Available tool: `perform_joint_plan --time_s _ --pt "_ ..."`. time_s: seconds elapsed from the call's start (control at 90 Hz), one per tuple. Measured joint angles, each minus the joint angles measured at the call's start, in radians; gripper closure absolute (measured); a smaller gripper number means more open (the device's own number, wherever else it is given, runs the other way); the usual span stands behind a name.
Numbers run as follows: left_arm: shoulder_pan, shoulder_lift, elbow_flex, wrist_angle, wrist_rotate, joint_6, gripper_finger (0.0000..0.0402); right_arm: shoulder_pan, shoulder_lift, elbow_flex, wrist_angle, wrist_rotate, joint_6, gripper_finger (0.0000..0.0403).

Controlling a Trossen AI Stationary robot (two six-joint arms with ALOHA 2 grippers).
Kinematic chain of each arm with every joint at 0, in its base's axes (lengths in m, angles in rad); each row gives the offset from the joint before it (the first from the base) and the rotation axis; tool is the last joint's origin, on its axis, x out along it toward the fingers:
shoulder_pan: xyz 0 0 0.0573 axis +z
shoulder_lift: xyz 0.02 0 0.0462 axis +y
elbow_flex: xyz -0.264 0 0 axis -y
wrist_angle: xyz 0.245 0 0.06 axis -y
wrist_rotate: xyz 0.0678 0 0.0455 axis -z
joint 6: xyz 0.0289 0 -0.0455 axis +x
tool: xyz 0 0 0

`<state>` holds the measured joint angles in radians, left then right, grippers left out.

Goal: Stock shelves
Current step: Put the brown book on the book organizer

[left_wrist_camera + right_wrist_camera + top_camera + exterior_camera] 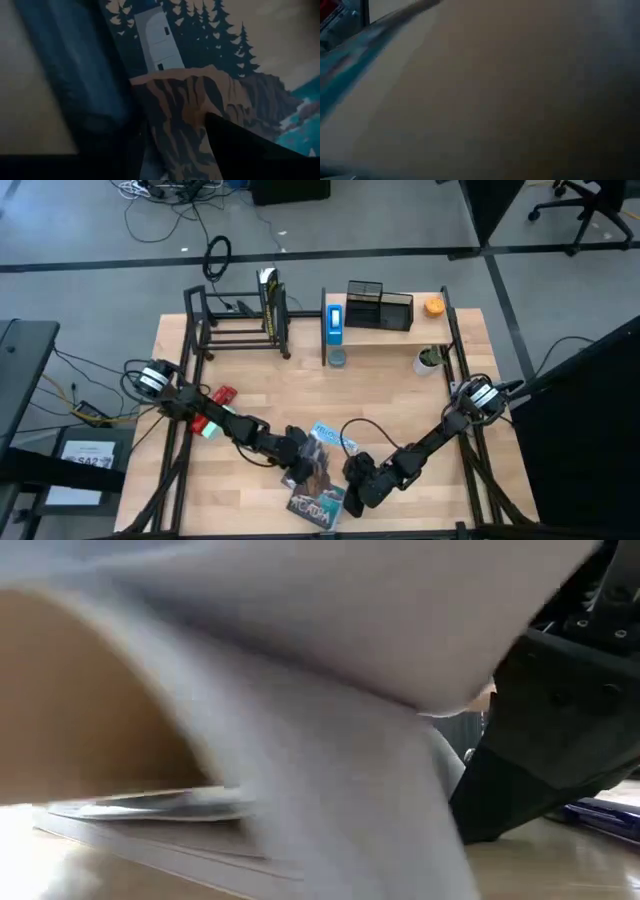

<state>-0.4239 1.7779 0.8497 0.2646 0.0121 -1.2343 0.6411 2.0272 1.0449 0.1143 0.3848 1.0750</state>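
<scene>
Blur fills most of the low view: a pale curved sheet, apparently a page of the book lying close to the lens, hides the table behind it, and only a dark piece of arm shows at the right edge. The right wrist view is mostly a brown smear, with a teal strip of the book cover at the left and something red in the top left corner. Both grippers meet at the near middle of the table, over a book whose cover shows a lighthouse on a cliff among dark firs. The left gripper sits at the book's left edge, the right gripper at its right edge; whether either claw is wide, narrow or holding the book I cannot tell.

At the far side stand the shelves. The black metal-tube rack is on the left with a thin book upright at its right end. The wood-board shelf on the right carries a blue box, a black mesh organizer and an orange object.
</scene>
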Motion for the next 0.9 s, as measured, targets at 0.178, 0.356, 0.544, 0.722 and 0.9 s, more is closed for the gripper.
perform_joint_plan --time_s 0.178,0.356,0.544,0.722,0.9 --pt "0.005 0.0 -0.001 0.043 0.013 0.0 0.022 0.004 -0.001 -0.001 -0.01 -0.001 -0.002 0.0403" --pt "0.018 -0.004 -0.001 0.046 0.044 0.006 0.022 0.005 -0.001 -0.001 -0.022 -0.017 0.001 0.0403" --pt "0.051 -0.048 -0.001 0.012 0.057 0.064 0.022 0.005 -0.004 0.0 -0.064 -0.054 0.05 0.0403" --pt "0.09 -0.081 -0.012 -0.044 0.035 0.103 0.022 -0.019 -0.007 0.001 -0.07 -0.099 0.101 0.0403" --pt "0.113 -0.083 -0.019 -0.072 0.035 0.123 0.022 -0.059 -0.025 0.0 -0.094 -0.233 0.136 0.0403"
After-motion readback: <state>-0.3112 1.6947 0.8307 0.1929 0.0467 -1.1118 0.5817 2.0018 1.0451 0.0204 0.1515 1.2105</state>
